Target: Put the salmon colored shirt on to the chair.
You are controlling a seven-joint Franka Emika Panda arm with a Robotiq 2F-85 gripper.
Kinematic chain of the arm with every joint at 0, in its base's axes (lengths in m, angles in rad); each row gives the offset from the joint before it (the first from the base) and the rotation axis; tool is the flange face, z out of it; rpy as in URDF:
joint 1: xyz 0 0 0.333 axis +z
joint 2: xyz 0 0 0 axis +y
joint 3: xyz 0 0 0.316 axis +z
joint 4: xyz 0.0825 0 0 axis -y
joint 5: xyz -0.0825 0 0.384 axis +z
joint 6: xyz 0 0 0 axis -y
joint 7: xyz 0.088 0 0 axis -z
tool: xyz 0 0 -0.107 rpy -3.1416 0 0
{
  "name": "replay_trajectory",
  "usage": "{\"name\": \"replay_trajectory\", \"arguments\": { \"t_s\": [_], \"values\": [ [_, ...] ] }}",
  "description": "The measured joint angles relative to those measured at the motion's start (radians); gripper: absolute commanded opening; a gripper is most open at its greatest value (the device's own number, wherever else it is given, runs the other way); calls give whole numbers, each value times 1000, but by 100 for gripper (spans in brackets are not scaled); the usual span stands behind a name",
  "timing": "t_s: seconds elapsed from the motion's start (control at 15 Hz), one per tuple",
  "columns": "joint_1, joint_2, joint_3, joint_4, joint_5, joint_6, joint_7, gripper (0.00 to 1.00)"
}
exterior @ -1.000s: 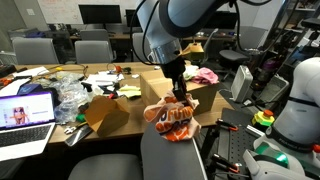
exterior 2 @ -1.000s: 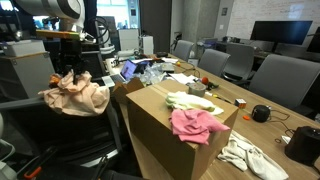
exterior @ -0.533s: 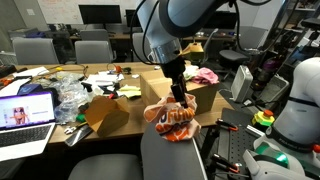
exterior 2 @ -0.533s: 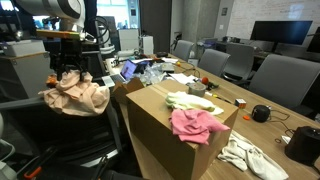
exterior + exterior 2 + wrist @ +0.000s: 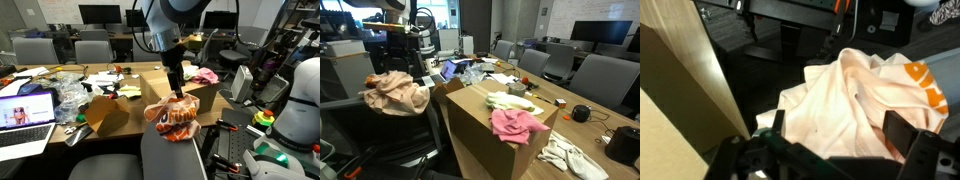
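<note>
One salmon-coloured shirt with orange lettering (image 5: pixel 172 118) lies bunched over the top of the grey padded chair back (image 5: pixel 170 156) at the near edge of the table. In the wrist view the same shirt fills the middle of the picture as pale, crumpled folds, with its orange print at the right.

The single black gripper (image 5: pixel 179 96) hangs straight above the shirt, its tips just over the cloth. Whether they touch it cannot be told. In the wrist view its two dark fingers (image 5: pixel 905 138) stand wide apart at the bottom of the picture, one on each side of the cloth, gripping nothing.

In an exterior view there are two brown cardboard boxes on the long wooden table (image 5: pixel 140 72). One box (image 5: pixel 105 115) is left of the shirt. The other box (image 5: pixel 207 95) is to its right and farther back, with one bright pink cloth (image 5: pixel 206 75) on top. One open laptop (image 5: pixel 25 113) sits at the near left, cut off by the frame edge.

In an exterior view the shirt sits at the left, and the gripper above it is hard to pick out against the dark equipment behind. There the pink cloth hangs over the box edge, one pale greenish-white cloth (image 5: pixel 508 100) lies just behind it, and one white cloth (image 5: pixel 566 156) lies on the table at the near right.
</note>
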Motion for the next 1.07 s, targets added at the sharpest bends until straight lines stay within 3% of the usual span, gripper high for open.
{"name": "replay_trajectory", "arguments": {
  "t_s": [0.53,1.07],
  "values": [
    [-95,-74,-104,75,-1,-2,17,100],
    [-184,-123,-185,26,-1,-20,60,100]
  ]
}}
